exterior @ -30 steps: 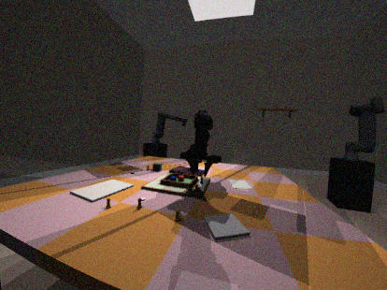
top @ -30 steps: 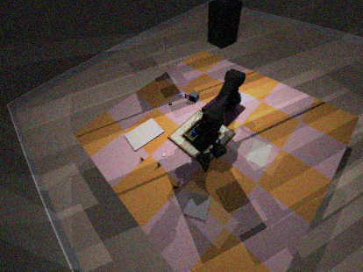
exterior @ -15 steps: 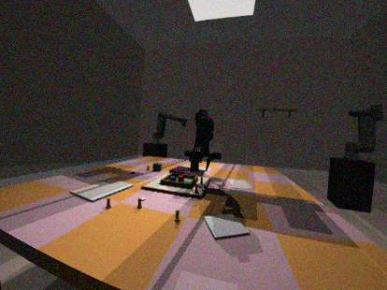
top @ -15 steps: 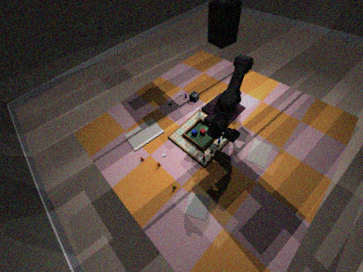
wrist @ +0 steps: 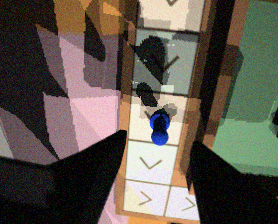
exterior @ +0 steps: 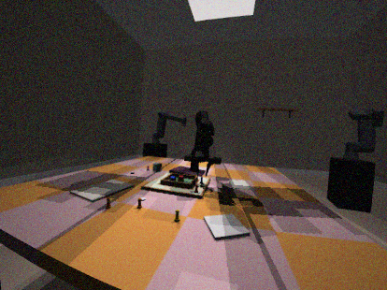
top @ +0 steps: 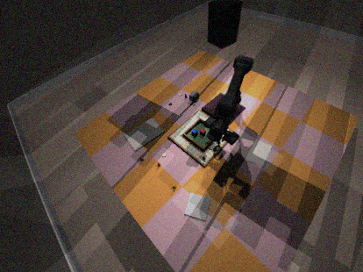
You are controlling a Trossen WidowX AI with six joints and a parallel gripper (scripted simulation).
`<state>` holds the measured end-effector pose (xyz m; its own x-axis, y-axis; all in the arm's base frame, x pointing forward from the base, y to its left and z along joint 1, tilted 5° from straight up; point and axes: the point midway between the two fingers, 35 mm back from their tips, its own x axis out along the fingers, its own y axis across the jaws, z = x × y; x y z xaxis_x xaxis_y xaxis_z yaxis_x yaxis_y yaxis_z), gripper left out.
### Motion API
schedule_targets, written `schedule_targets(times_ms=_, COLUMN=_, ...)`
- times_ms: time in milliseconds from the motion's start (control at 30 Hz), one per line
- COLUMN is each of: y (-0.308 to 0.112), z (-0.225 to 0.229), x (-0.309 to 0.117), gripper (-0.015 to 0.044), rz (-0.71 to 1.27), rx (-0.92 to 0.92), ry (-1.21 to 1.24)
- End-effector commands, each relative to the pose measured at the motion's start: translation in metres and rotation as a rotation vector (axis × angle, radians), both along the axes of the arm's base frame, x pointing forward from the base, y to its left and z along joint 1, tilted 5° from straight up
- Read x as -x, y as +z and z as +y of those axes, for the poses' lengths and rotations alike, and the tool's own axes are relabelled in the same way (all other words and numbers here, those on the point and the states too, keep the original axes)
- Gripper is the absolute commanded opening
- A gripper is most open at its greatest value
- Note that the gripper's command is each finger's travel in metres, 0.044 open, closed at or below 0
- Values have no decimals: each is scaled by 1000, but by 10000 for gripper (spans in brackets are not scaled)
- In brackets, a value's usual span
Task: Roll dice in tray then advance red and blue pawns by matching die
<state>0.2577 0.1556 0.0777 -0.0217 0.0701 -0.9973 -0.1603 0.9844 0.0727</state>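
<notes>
The board [top: 177,137] [exterior: 151,186] has a ring of arrow squares around the green tray [top: 200,141] [wrist: 250,145]. The blue die [top: 195,132] [exterior: 173,178] and the red die [top: 202,132] lie in the tray; their numbers are too small to read. The red pawn [top: 204,158] [exterior: 196,189] stands near the board's front corner. The blue pawn [wrist: 160,131] stands on a cream square, two squares before the corner square in the arrows' direction. My gripper [wrist: 158,142] [exterior: 201,167] is partly open above it, one finger to each side, holding nothing.
Several small dark pieces, such as one pawn [top: 174,188] [exterior: 177,215], stand in front of the board. A pale slab [top: 197,206] [exterior: 226,225] lies in front, another slab [exterior: 100,191] to the left. A grey cube [top: 194,96] [exterior: 157,166] stands behind. Other arms stand farther off.
</notes>
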Motion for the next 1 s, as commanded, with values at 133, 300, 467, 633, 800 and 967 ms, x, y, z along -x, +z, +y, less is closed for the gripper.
schedule_targets(times_ms=133, y=-14, z=0, x=2, gripper=200, rz=9, rx=0, ry=-4)
schedule_targets(times_ms=300, y=-22, z=1, x=3, gripper=200, rz=10, rx=0, ry=-4)
schedule_targets(times_ms=467, y=-30, z=1, x=3, gripper=200, rz=10, rx=0, ry=-4)
schedule_targets(times_ms=633, y=-32, z=1, x=4, gripper=147, rz=10, rx=0, ry=-4)
schedule_targets(times_ms=800, y=-32, z=1, x=4, gripper=55, rz=10, rx=0, ry=-4)
schedule_targets(times_ms=967, y=-32, z=1, x=4, gripper=22, rz=10, rx=0, ry=-4)
